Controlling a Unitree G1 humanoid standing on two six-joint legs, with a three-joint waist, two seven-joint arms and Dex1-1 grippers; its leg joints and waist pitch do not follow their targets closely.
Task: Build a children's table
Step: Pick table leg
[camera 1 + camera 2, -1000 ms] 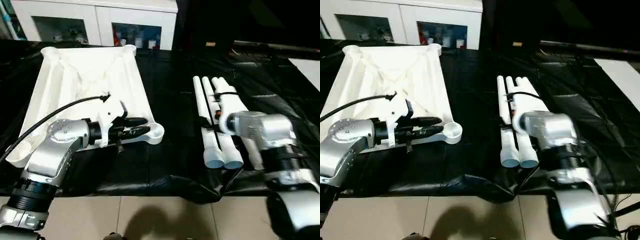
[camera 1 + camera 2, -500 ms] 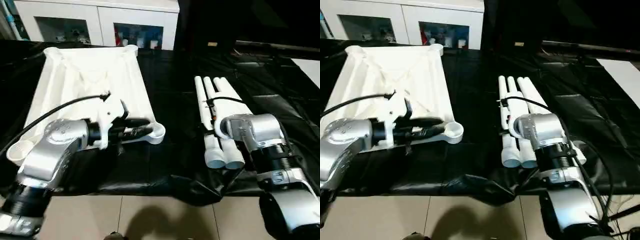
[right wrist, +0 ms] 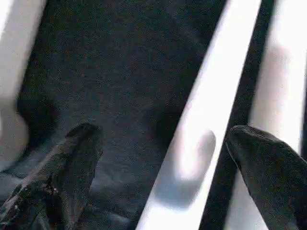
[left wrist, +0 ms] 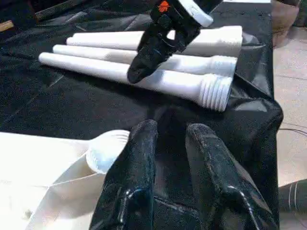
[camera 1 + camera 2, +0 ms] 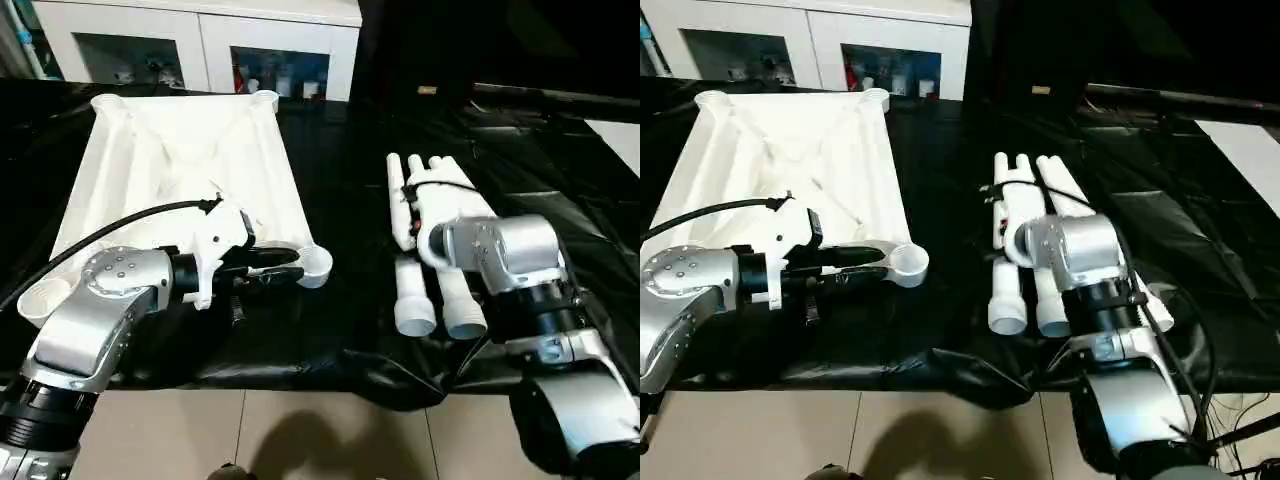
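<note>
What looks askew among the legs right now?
Not much: the leftmost leg still lies close beside the other legs under the right gripper. Nothing looks damaged.

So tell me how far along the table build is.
Done: nothing fitted; the table top lies underside up with its near corner socket empty. In hand: the right gripper hangs open over the nearest leg, and the left gripper sits by that socket. Left: all the legs.

Nothing here carries writing I can read: no label, brand, number or sign on any of the parts.
</note>
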